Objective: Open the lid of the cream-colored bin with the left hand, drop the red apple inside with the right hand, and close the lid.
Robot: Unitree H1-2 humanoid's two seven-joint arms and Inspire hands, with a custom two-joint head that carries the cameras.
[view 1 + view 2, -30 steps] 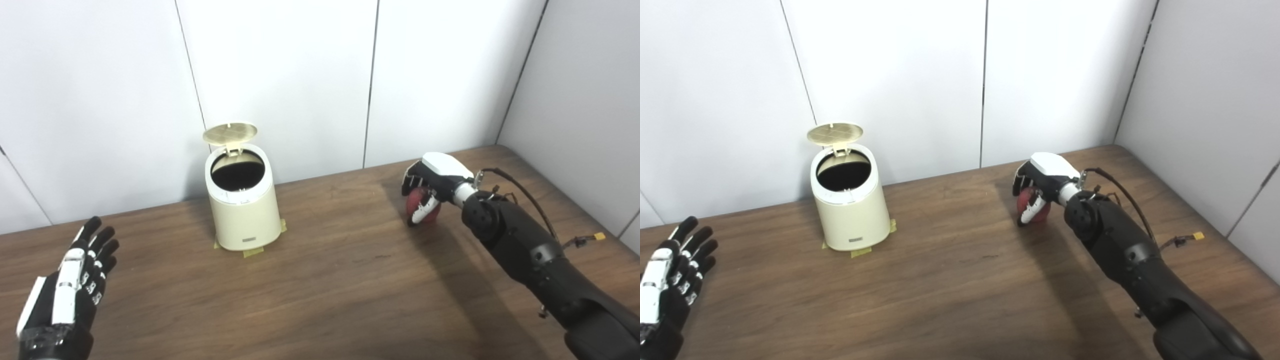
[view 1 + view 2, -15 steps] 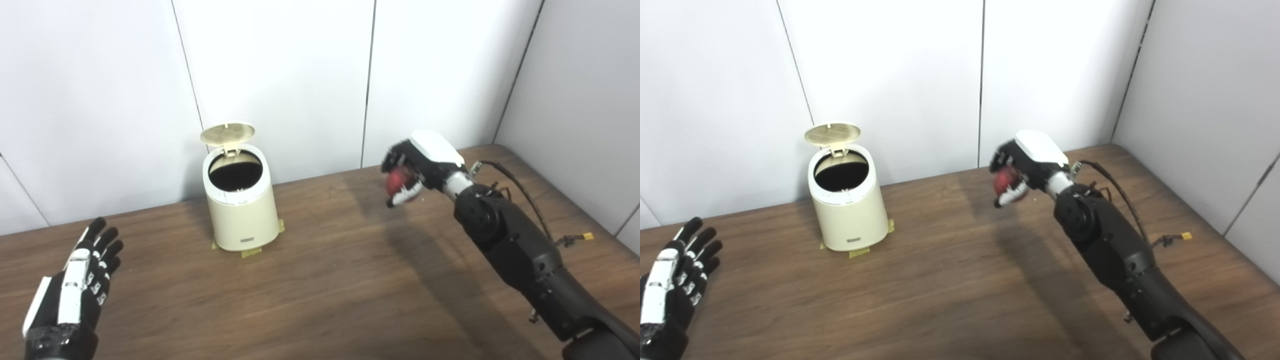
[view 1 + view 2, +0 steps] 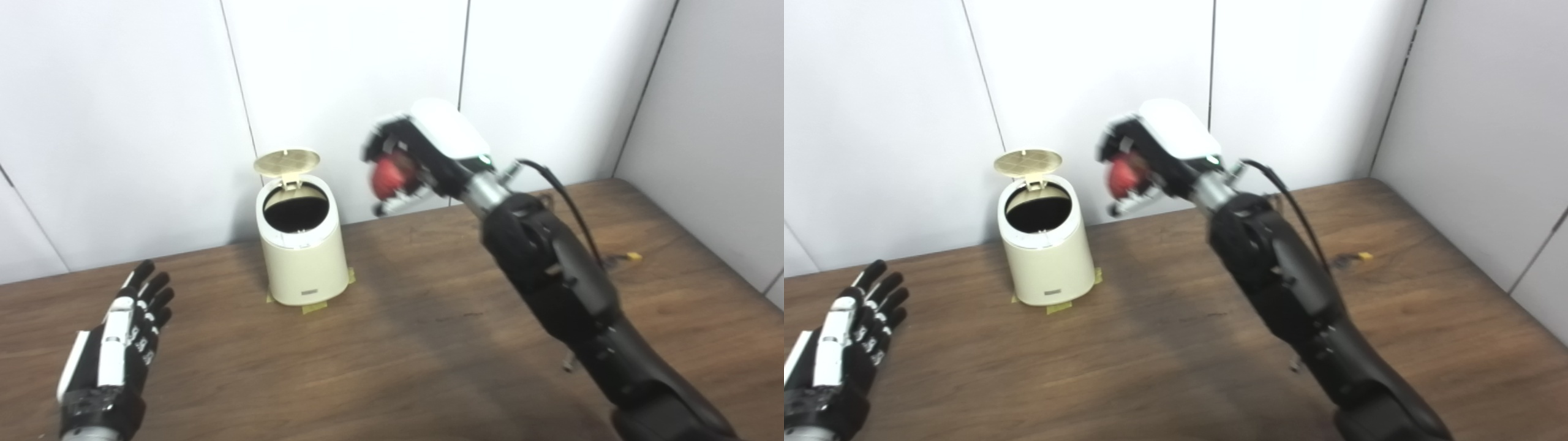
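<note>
In the left eye view, a cream-colored round plastic bin [image 3: 302,248] is standing upright on the dark brown wooden table [image 3: 392,343], near the white panelled wall [image 3: 349,73], with yellowish tape strips [image 3: 314,308] showing under its base. Its round ribbed lid [image 3: 286,162] is tilting up and back on the rear hinge, leaving the dark mouth uncovered. The right hand [image 3: 422,156], black with a white back plate, is hanging in the air well above the table, to the right of the bin and higher than its rim, with its fingers curling around a red apple [image 3: 388,174] so that only part of the fruit is showing. The black right forearm [image 3: 551,275] is sloping down toward the bottom right corner, and a thin black cable [image 3: 566,202] is looping beside it. The left hand [image 3: 122,343] is hanging well above the table at the bottom left, well apart from the bin, holding nothing, fingers stretched forward and slightly apart.

In the right eye view, the same bin [image 3: 1046,251] is appearing left of centre with the lid [image 3: 1028,163] raised. The right hand [image 3: 1157,153] is gripping the apple [image 3: 1121,173] just right of the lid and above it, not touching the bin. The left hand [image 3: 842,349] is appearing partly cut off by the bottom left edge, fingers extended and empty.
</note>
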